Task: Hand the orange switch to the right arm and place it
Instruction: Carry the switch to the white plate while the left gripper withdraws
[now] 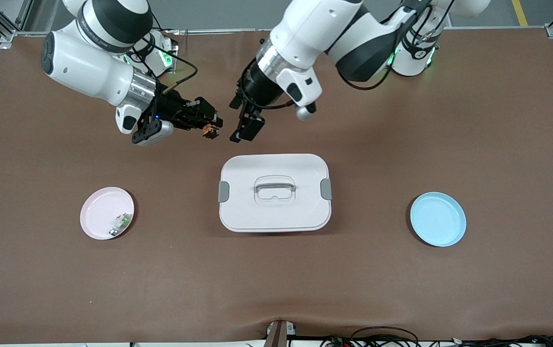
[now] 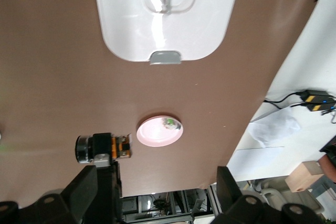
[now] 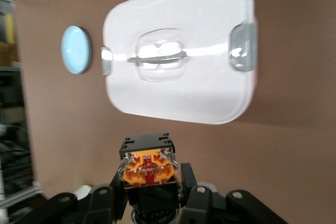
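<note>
R gripper [image 1: 209, 126] clamps orange switch [image 1: 211, 130] above table just past white lidded box [image 1: 274, 193], L gripper [image 1: 243, 126] w/ fingers spread beside it; pink plate [image 1: 98, 212] holds small white-green part [image 1: 120, 222], blue plate [image 1: 438, 219] bare.

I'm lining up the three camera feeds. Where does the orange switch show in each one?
Front view: orange switch in the right gripper, above bare table.
Left wrist view: switch beside the pink plate.
Right wrist view: switch between its own fingers.
Shared landmark: white lidded box.
</note>
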